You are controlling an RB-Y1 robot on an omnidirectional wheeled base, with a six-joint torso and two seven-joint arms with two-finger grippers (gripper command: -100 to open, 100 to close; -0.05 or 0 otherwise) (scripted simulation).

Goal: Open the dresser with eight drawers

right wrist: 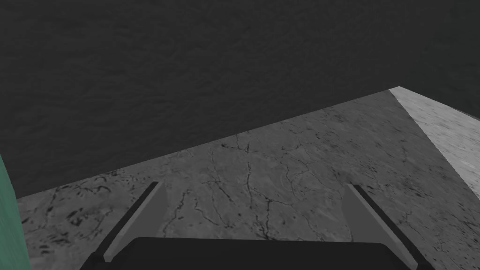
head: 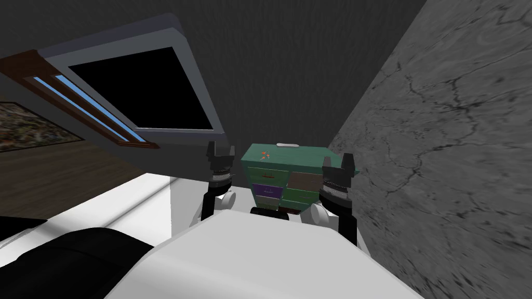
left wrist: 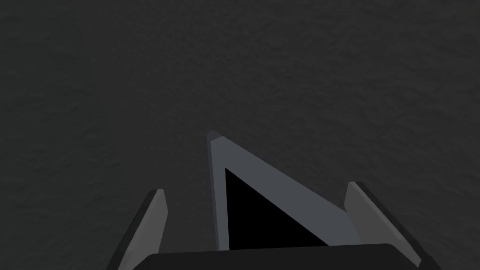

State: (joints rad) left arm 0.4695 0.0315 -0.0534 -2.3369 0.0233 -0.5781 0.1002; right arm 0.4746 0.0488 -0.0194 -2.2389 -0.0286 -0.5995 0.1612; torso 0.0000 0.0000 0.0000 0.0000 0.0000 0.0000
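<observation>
Facing a teal-green, box-shaped dresser (head: 283,155) with flat drawer fronts in different colours, straight ahead between the two arms. Set in the corner between a dark grey, finely grained wall (head: 291,78) and a paler grey, cracked, stone-like wall (head: 441,155).

Showing fronts in green, dull grey-brown, purple and pale beige, all flush with the case (so nothing of any contents on view), the lower rows out of sight.

Carrying on its flat top a small white, rounded oblong (head: 287,146) near the back edge. Also carrying a scatter of tiny orange-red specks (head: 265,154) toward the left front corner, too small to identify.

Holding the left gripper (head: 220,148) up just left of the dresser and apart from it. Keeping its thin, grey, blade-like fingers (left wrist: 151,224) spread wide with nothing between them.

Holding the right gripper (head: 337,158) just right of the dresser, beside its top corner. Keeping those fingers (right wrist: 360,213) parted and empty too, aimed at the cracked wall, with a sliver of the green dresser side at the edge of that hand's view.

Off to the left, a slanted, smooth grey-framed window (head: 201,88) around a pure black area (head: 140,93).
</observation>
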